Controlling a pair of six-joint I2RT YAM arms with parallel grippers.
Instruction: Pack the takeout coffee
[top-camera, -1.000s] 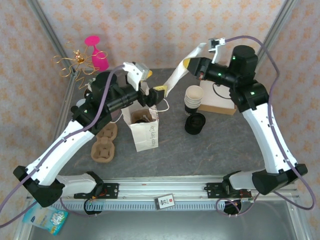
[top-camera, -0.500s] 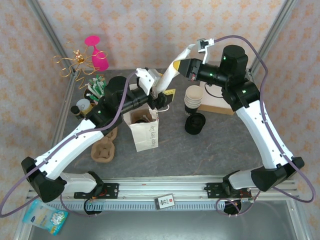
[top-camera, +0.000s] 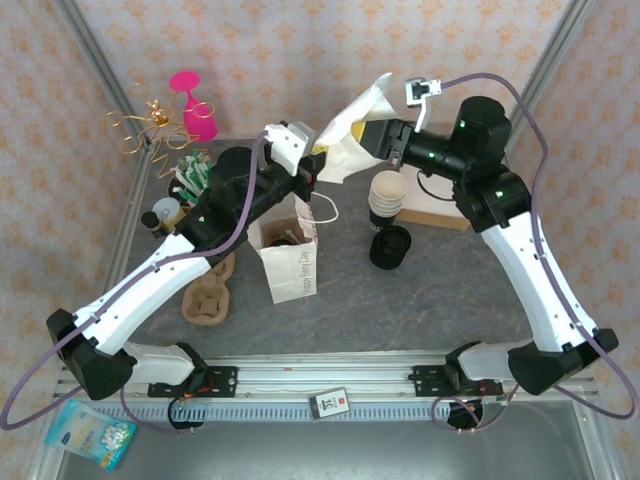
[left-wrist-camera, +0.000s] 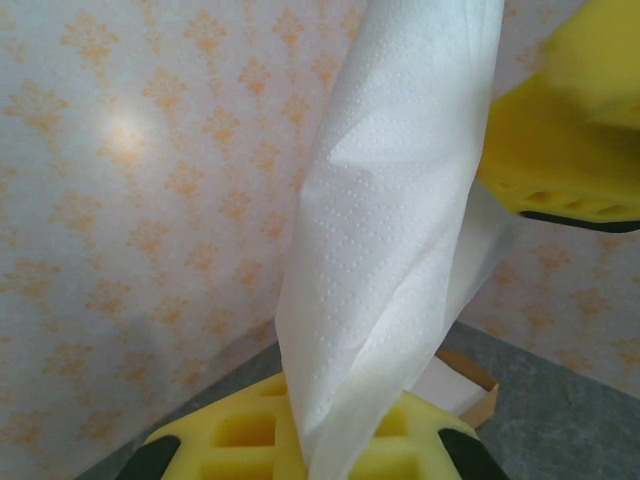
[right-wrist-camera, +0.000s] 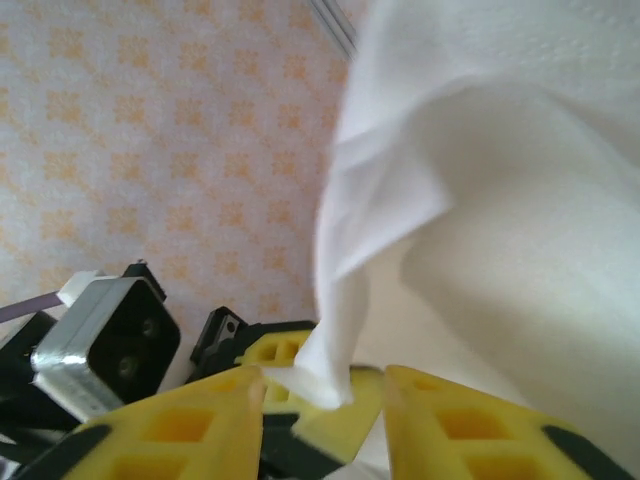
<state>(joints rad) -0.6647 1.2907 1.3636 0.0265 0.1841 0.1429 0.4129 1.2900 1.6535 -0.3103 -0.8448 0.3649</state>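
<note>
Above paper bag: left gripper clamped on napkin, right gripper parted around it; lower napkin straight into bag.

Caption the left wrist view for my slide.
Left gripper shut on the lower end of a white napkin, patterned wall behind.

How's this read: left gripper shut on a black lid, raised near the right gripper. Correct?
No, not a black lid: the left gripper is shut on a white paper napkin, raised near the right gripper. The left wrist view shows it.
</note>
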